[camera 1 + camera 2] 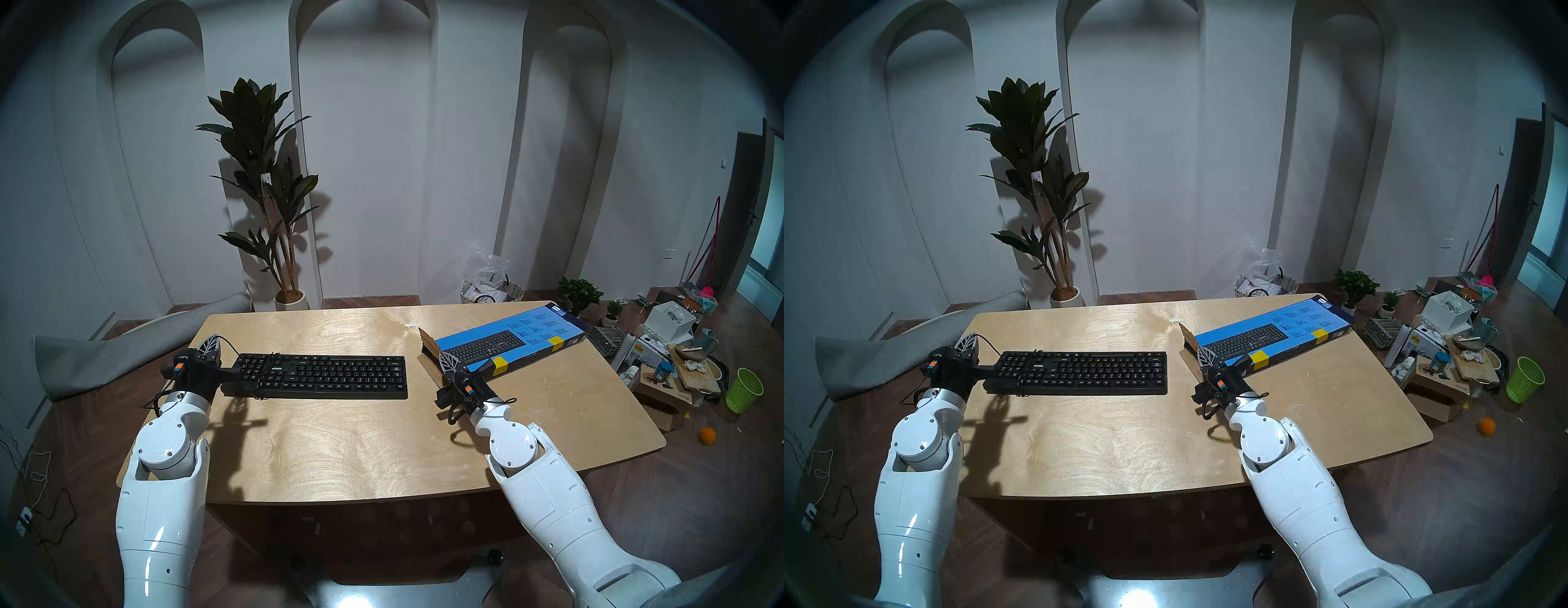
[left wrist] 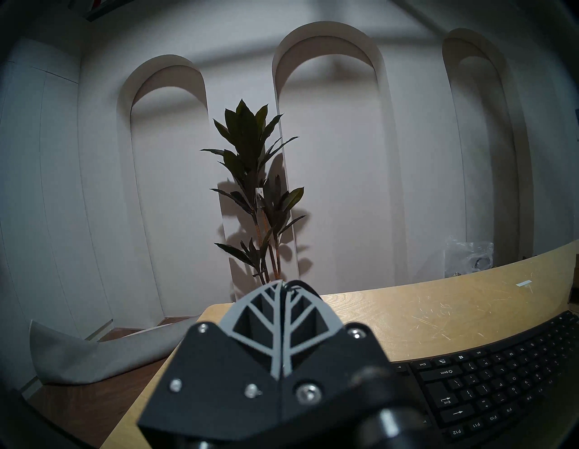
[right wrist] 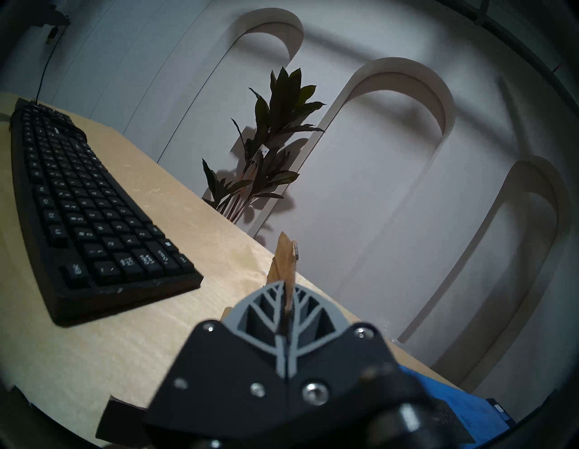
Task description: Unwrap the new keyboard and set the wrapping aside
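The black keyboard [image 1: 322, 375] lies flat on the left half of the wooden table [image 1: 339, 450], bare of its box. My left gripper [image 1: 211, 343] hovers at the keyboard's left end, shut, with the thin black cable [image 2: 302, 284] pinched at its fingertips. The wrapping, a long blue box [image 1: 513, 339] printed with a keyboard picture and patched with yellow tape, lies slanted at the table's right rear. My right gripper [image 1: 445, 358] is at the box's near open end, shut on a brown inner flap [image 3: 285, 260] that stands up between its fingers.
A tall potted plant [image 1: 263, 191] stands behind the table. A basket with plastic bags [image 1: 492, 284] sits at the back right. Boxes, small plants and a green bin [image 1: 743, 389] crowd the floor on the right. A loosely rolled grey mat [image 1: 106, 356] lies on the left.
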Robot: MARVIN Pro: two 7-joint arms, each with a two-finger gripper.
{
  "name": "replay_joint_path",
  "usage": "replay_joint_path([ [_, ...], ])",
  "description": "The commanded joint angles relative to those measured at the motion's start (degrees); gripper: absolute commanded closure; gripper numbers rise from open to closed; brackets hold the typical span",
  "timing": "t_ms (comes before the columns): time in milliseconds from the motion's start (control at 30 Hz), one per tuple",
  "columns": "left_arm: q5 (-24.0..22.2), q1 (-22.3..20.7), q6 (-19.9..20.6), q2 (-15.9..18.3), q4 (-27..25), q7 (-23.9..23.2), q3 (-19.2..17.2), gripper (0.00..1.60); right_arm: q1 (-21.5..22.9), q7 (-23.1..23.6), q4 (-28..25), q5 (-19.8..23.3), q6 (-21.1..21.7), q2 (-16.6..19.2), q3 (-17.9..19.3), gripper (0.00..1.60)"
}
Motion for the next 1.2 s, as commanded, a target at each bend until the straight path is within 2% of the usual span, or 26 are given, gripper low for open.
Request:
replay_joint_path([
  [0,-0.23,-0.91,-0.65,-0.27,-1.49,0.12,0.19,1.60,-2.68,-0.50,-4.08,0.11,0.09,0.51,0.39,1.60],
  [267,-0.34,-0.18,-0.66,-0.51,-1.97,0.07,-0.14,1.60,-8.28,0.84,-11.07,1.25,-0.17,2.86,0.86,1.60],
  [300,-0.40,-0.09,-0.67,-0.55,-2.03,0.05,-0.19,1.60,-8.55,0.99,-10.66,1.33,-1.33,3.32,0.77,1.60],
  [367,-0.46,0.06,-0.69,-0.62,-2.16,-0.01,-0.30,1.60,-11.06,1.85,-13.50,1.60,-1.15,4.69,1.11,1.60],
  [400,-0.47,0.12,-0.70,-0.64,-2.21,-0.04,-0.34,1.60,-11.11,1.78,-12.68,1.72,-2.54,5.07,1.19,1.60],
  [433,-0.52,0.22,-0.68,-0.70,-2.30,-0.09,-0.43,1.60,-13.30,2.54,-14.77,1.87,-2.61,6.55,1.81,1.60],
  [533,-0.57,0.28,-0.64,-0.76,-2.36,-0.14,-0.48,1.60,-14.52,3.33,-15.93,2.49,-2.48,8.49,1.72,1.60],
  [600,-0.45,0.42,-0.65,-0.91,-2.44,-0.25,-0.18,1.60,-16.91,4.04,-17.40,3.01,-2.27,10.27,2.34,1.60],
  [800,-0.30,0.47,-0.59,-1.26,-2.76,-0.26,0.35,1.60,-20.21,5.10,-20.24,4.91,-2.92,12.66,2.97,1.60],
  [967,-0.22,0.49,-0.49,-1.56,-3.20,-0.10,0.80,1.60,-25.21,7.09,-24.76,6.36,-3.42,14.83,5.27,1.60],
  [1167,0.76,-0.13,-0.29,-2.28,-3.04,1.00,1.97,1.60,-25.51,9.72,-25.88,7.88,-4.81,15.94,5.01,1.60],
])
